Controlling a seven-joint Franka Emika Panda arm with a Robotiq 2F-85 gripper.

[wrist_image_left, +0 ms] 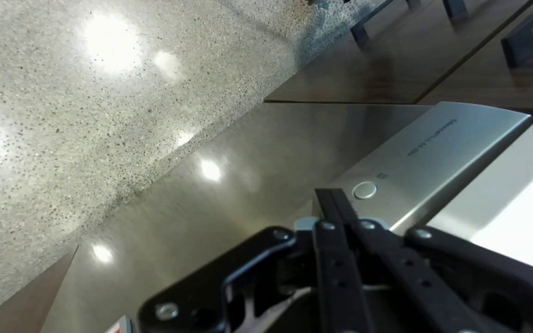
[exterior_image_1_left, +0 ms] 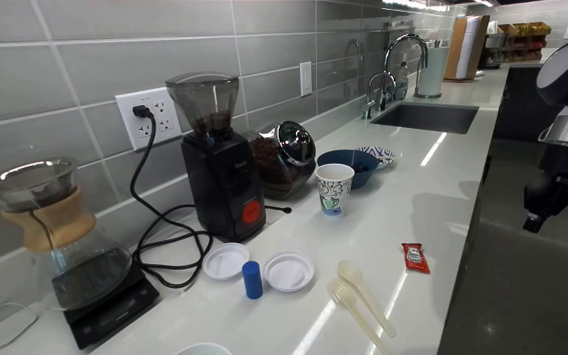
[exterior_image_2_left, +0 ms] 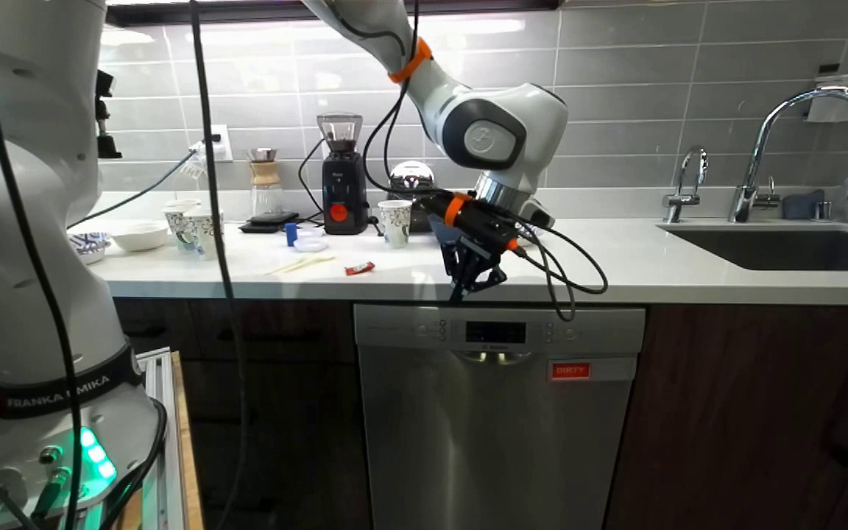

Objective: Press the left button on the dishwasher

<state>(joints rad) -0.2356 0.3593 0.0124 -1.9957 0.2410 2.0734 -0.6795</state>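
Observation:
The stainless dishwasher is under the counter in an exterior view. Its control panel has a dark display and a small round left button. In the wrist view the round button shows on the silver panel, just to the right of the fingertips. My gripper is shut and empty, its two fingers pressed together. In the second exterior view the gripper points down in front of the counter edge, above and right of the left button. I cannot tell its exact gap to the panel.
The white countertop overhangs the panel. On it are a red packet, plastic cutlery, a paper cup and a coffee grinder. A sink is at the right. Drawer handles protrude beside the dishwasher.

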